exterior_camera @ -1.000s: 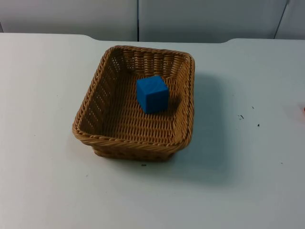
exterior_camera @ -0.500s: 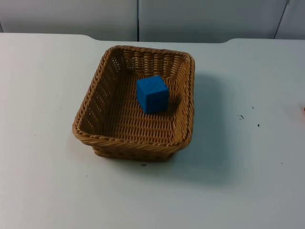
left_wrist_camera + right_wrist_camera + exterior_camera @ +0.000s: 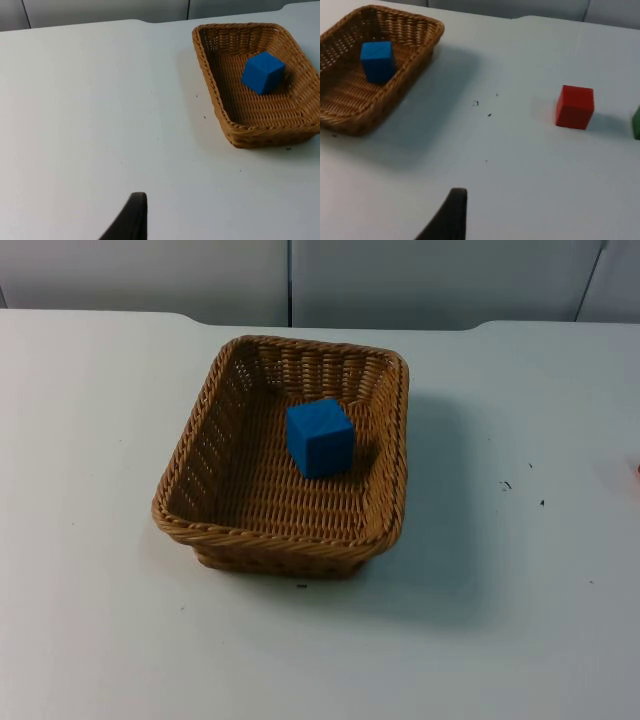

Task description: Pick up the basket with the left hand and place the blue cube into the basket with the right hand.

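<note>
A brown wicker basket (image 3: 375, 495) stands on the white table, a little left of the middle in the top view. A blue cube (image 3: 320, 437) rests inside it, toward the far right part of its floor. The left wrist view has the same basket (image 3: 212, 85) and blue cube (image 3: 262, 73); my left gripper (image 3: 131, 218) hovers over bare table well off to the basket's left and touches nothing. The right wrist view has the basket (image 3: 417, 62) and blue cube (image 3: 377, 61) too; my right gripper (image 3: 450, 215) hovers over bare table away from the basket's right side, holding nothing.
A red cube (image 3: 575, 106) sits on the table to the right of the basket, with part of a green object (image 3: 636, 122) just beyond it. A grey partition wall (image 3: 300, 280) closes the far edge. Bare table surrounds the basket.
</note>
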